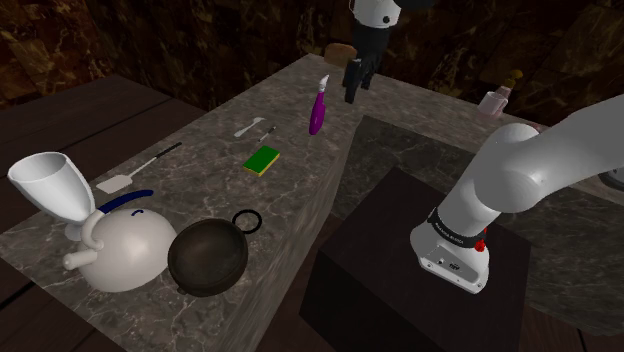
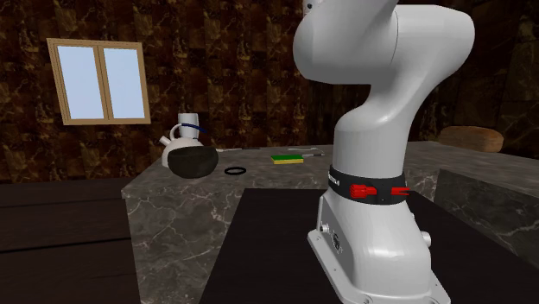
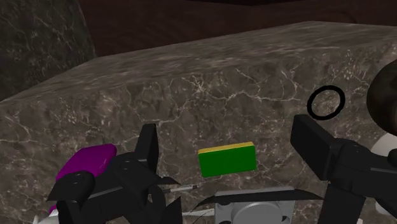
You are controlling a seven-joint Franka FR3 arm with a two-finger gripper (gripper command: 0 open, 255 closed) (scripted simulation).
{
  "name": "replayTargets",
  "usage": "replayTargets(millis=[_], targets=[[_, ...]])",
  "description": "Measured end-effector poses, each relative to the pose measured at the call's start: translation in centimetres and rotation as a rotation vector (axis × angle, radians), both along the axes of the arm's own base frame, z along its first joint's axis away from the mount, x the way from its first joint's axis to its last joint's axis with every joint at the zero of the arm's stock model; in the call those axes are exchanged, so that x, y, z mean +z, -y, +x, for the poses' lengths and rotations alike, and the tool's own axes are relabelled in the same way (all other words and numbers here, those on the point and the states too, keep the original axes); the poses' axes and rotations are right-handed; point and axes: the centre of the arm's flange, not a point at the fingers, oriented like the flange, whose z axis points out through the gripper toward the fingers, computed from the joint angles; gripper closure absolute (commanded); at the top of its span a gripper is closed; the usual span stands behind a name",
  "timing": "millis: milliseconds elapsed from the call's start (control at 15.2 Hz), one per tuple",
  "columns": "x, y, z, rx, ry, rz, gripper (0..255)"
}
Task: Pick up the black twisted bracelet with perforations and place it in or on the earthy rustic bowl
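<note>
Bracelet (image 1: 247, 220) = thin black ring, lying flat on the marble counter (image 1: 200, 150), just beside the rim of the dark bowl (image 1: 207, 257). Can't tell if the two touch. Perforations or twist too small to make out. In the 2nd ext view I see the ring (image 2: 233, 171) on the countertop betw the bowl (image 2: 192, 162) and the green sponge (image 2: 288, 159). Bowl holds nothing that I can see.

Gripper (image 1: 357, 75) hangs above the counter's far end in the shoulder view, well apart from the bracelet and close to a purple-handled tool (image 1: 316, 108). On the wrist cam its fingers (image 3: 147, 149) stand apart w/ nothing clasped. Green sponge w/ yellow edge (image 3: 227, 159) sits on the counter beyond the gap, purple handle (image 3: 89, 162) by one finger, ring (image 3: 326, 102) farther off past the other finger, w/ the bowl's edge (image 3: 385, 95) next to it.

Other stuff on the counter in the shoulder view: big white jug (image 1: 115, 245) touching the bowl on the shoulder view's left, a white spatula (image 1: 125, 180), a small pale utensil (image 1: 252, 127), sponge (image 1: 263, 160) roughly mid-counter. Stand (image 1: 400, 260) is a dark box at lower right.
</note>
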Motion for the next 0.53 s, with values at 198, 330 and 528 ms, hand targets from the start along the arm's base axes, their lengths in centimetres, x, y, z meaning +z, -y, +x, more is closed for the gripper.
replayTargets(millis=[198,330,528], targets=[[-3.0,-1.9,1.4,0.014,-0.01,0.018,0],[-5.0,-3.1,2.8,0.023,-0.017,0.029,0],[-8.1,-5.2,4.4,0.036,-0.028,0.048,0]])
